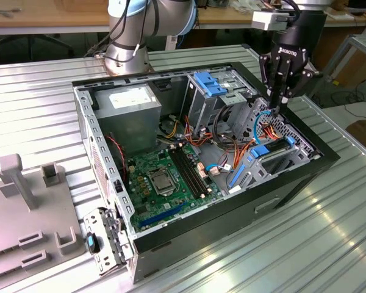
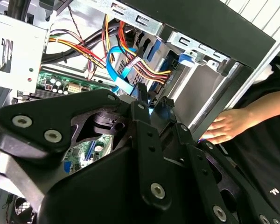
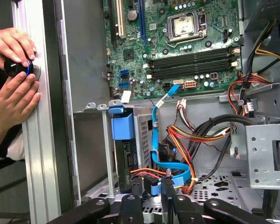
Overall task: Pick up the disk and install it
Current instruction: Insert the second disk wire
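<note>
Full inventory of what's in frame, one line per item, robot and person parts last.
Open black-and-grey metal computer case: 1, lying on its side on the table.
Ribbed silver metal table: 1, under the case.
Green circuit board: 1, on the case floor.
Grey metal box with white label: 1, far corner of the case.
Flat disk with blue plastic frame: 1, seated in the bay below the gripper.
Light blue flat cable: 1, beside the bay.
Grey plastic fixtures: several, exterior view's left.
Black gripper: 1, above the bay.
Person's hands: 2, at the table edge.
</note>
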You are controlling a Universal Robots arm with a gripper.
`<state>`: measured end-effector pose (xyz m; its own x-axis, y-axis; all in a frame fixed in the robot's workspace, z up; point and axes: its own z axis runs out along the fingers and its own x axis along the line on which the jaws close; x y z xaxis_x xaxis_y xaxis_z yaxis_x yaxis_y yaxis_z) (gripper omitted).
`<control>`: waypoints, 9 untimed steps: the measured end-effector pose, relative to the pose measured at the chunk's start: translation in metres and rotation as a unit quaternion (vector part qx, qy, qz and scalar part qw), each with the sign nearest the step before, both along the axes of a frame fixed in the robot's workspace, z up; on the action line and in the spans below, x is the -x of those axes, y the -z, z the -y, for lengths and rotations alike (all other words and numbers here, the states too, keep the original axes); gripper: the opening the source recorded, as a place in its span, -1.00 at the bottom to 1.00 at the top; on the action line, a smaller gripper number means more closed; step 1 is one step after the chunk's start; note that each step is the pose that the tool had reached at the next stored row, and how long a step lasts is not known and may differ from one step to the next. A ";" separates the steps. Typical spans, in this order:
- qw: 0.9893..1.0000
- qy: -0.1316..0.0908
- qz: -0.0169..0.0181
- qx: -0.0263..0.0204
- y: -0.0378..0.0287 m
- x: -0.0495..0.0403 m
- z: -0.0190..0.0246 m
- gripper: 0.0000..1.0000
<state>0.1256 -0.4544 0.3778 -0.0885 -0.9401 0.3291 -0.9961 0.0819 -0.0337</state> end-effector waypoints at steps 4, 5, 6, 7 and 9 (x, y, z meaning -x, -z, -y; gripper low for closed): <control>1.000 0.000 0.000 0.000 0.0006 -0.0003 0.0000 -0.40; 1.000 0.000 0.000 0.000 0.0013 -0.0006 -0.0001 -0.40; 1.000 0.000 -0.001 0.000 0.0018 -0.0007 -0.0001 -0.40; 1.000 0.000 -0.001 0.000 0.0022 -0.0009 -0.0001 -0.40; 1.000 0.000 -0.002 0.000 0.0024 -0.0018 -0.0001 -0.40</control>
